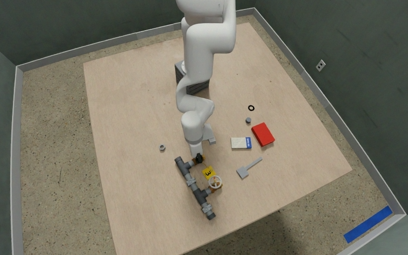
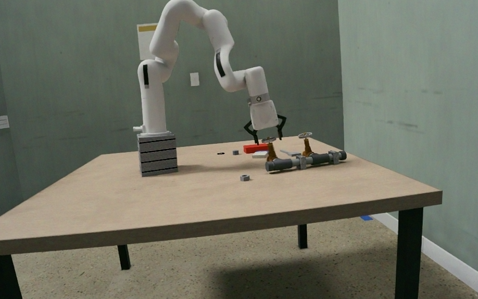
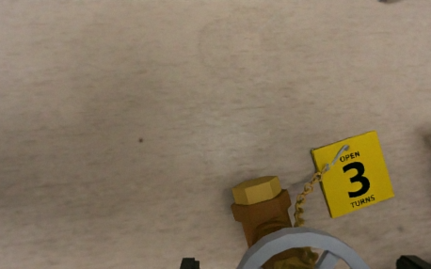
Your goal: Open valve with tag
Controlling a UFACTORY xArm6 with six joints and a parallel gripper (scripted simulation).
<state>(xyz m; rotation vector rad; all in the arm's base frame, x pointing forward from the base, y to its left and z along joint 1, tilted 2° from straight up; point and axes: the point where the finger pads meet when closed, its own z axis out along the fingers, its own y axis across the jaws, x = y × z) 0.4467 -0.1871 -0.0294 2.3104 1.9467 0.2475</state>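
A grey pipe [image 1: 195, 187] [image 2: 307, 160] on the table carries two brass valves with grey handwheels. The tagged valve [image 2: 269, 140] [image 3: 284, 240] sits at the pipe's end nearer the arm, mostly hidden under the wrist in the top view. A chain links it to a yellow tag [image 1: 208, 173] [image 3: 353, 174] that reads "OPEN 3 TURNS". The other valve [image 1: 213, 182] [image 2: 303, 135] stands further along the pipe. My gripper [image 2: 267, 139] [image 1: 198, 157] is open, its fingers on either side of the tagged handwheel, not clamping it.
A red block [image 1: 262, 133] [image 2: 254, 148], a white card [image 1: 241, 142], a grey flat scraper [image 1: 248, 168], a grey cap [image 1: 248, 120], a black ring [image 1: 251, 105] and a grey nut [image 1: 162, 147] [image 2: 244, 177] lie on the table. The arm's base block [image 2: 157, 154] stands at the back.
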